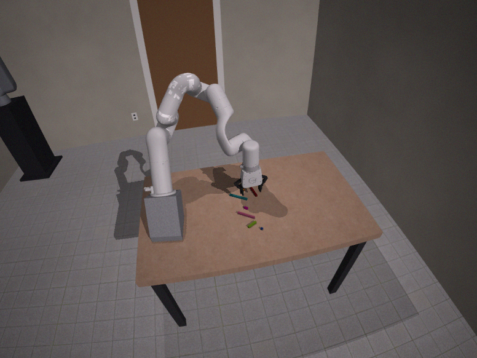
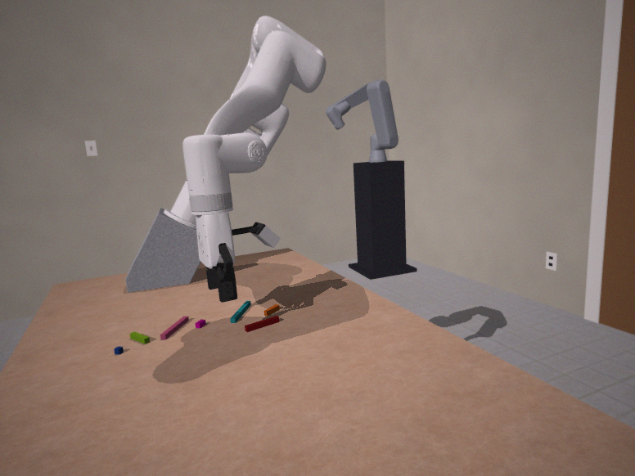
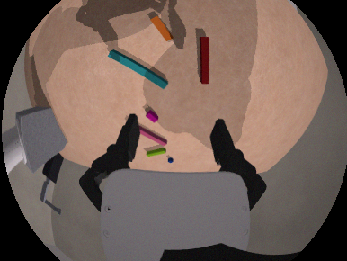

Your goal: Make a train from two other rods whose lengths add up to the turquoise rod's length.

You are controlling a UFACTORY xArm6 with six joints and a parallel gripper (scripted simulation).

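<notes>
Seven rods lie flat and apart on the brown table. They are the turquoise rod, the red rod, the orange rod, the small magenta rod, the pink rod, the lime rod and the tiny blue rod. My gripper is open and empty. It hangs above the table near the turquoise and red rods. In the top view it hides the orange rod.
The arm's grey base block stands on the table's left end. A second grey arm on a black pedestal stands on the floor, away from the table.
</notes>
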